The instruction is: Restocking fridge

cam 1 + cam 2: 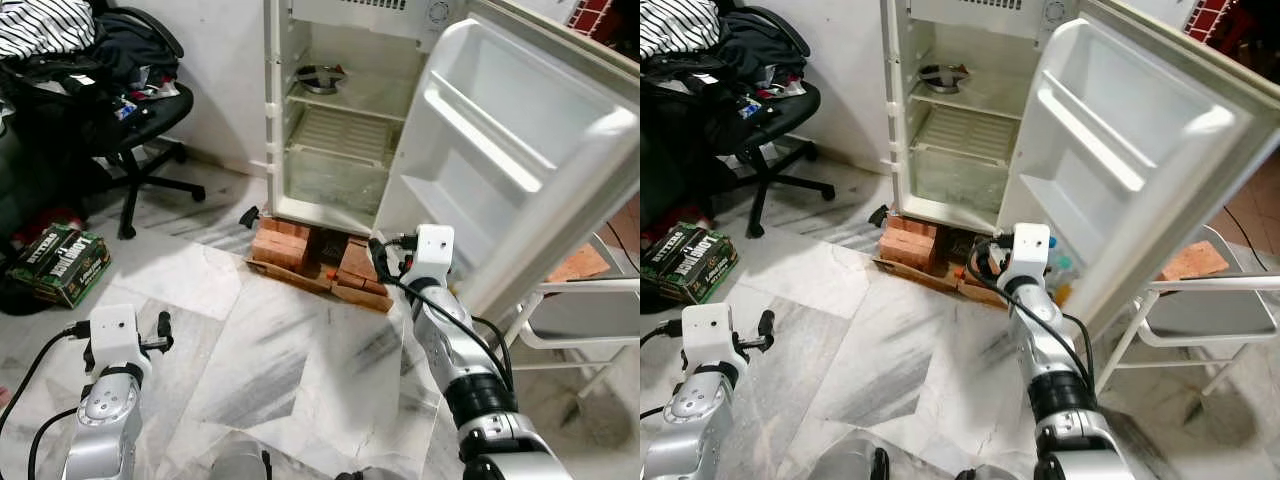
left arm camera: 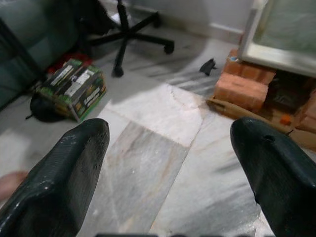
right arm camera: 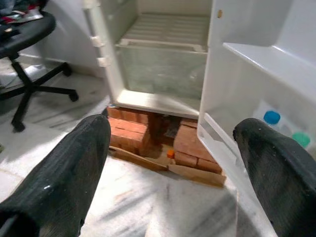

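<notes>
Right gripper (image 3: 168,163) – jaws apart – facing fridge (image 3: 163,69).

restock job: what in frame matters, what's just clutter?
Job:
fridge, open
fridge door, swung wide
bottle caps in the lowest door shelf
metal bowl on the top shelf
right gripper, open, facing the fridge
left gripper, open, over the floor

Clutter:
office chair piled with clothes
green box
bricks under the fridge
white frame

The right arm (image 1: 455,345) is stretched forward, and the right gripper (image 3: 168,163) has its two black fingers spread wide apart. The left arm (image 1: 105,400) is held low, the left gripper (image 2: 170,163) also spread wide, holding nothing.
</notes>
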### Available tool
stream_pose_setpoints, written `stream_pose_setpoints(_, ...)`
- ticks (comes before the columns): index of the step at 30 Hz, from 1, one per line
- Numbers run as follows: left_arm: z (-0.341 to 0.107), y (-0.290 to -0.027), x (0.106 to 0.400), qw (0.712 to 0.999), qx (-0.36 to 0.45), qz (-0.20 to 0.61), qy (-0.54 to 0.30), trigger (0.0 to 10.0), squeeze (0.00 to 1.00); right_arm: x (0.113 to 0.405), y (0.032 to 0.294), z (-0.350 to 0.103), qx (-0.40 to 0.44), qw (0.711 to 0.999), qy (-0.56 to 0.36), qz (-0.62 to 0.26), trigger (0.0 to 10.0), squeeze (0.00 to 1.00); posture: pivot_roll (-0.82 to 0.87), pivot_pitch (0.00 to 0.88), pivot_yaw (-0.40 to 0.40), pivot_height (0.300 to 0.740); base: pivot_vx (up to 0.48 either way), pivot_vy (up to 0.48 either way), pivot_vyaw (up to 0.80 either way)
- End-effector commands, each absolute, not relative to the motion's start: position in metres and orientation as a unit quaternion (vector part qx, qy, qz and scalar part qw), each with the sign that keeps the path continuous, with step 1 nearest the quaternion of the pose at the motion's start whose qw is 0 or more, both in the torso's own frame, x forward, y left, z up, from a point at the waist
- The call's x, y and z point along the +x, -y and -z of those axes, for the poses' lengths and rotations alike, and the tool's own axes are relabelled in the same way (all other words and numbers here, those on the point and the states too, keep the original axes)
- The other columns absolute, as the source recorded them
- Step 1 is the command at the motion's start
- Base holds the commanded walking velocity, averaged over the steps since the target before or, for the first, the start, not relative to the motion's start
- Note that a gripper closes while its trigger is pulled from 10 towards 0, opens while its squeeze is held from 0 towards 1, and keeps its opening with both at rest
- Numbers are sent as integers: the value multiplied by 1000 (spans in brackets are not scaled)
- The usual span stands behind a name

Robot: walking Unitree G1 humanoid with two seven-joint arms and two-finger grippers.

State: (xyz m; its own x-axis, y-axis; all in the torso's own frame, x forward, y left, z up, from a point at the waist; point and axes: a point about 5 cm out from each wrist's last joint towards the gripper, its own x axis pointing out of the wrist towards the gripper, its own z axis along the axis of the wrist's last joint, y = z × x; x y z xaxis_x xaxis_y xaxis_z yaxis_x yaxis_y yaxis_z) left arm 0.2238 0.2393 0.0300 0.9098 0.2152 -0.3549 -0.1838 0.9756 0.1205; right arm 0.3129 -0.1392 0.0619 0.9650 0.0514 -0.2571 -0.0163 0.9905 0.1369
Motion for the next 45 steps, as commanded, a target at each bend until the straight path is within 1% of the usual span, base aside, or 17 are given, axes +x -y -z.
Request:
stream_pose_setpoints(1, -42, -230, 233, 984, 47, -73, -154, 10000, 0, 315, 144, -70, 69, 991, -118, -8, 10000, 0, 200, 0, -56, 740, 326, 0, -563)
stream_pose_setpoints(6, -43, -230, 233, 986, 51, -63, -147, 10000, 0, 320, 141, -78, 73, 992, -100, -11, 10000, 0, 197, 1, -53, 740, 379, 0, -800)
stream_pose_setpoints(15, -43, -232, 231, 987, 52, -62, -139, 10000, 0, 321, 127, -82, 68, 993, -93, -37, 10000, 0, 208, 2, -64, 740, 440, 0, 0)
stream_pose_setpoints(23, -39, -229, 228, 985, 57, -65, -148, 10000, 0, 323, 126, -87, 66, 994, -80, -41, 10000, 0, 205, 5, -65, 740, 433, 0, 0)
stream_pose_setpoints(27, -36, -230, 229, 983, 54, -74, -159, 10000, 0, 323, 127, -86, 64, 994, -82, -40, 10000, 0, 203, 7, -65, 740, 0, 0, 0)
stream_pose_setpoints(31, -38, -230, 230, 985, 58, -67, -150, 10000, 0, 322, 126, -85, 66, 993, -83, -43, 10000, 0, 203, 7, -66, 740, 0, 0, -613)
stream_pose_setpoints(36, -38, -229, 229, 985, 59, -66, -148, 10000, 0, 321, 124, -85, 69, 993, -85, -51, 10000, 0, 205, 4, -70, 740, 0, 0, 0)
stream_pose_setpoints(41, -38, -227, 230, 985, 59, -66, -147, 10000, 0, 320, 124, -83, 72, 992, -89, -60, 10000, 0, 205, 1, -70, 740, 0, -293, 0)
stream_pose_setpoints(45, -39, -228, 230, 985, 60, -63, -146, 10000, 0, 318, 119, -81, 81, 988, -98, -84, 10000, 0, 204, 0, -69, 740, 0, -480, 0)
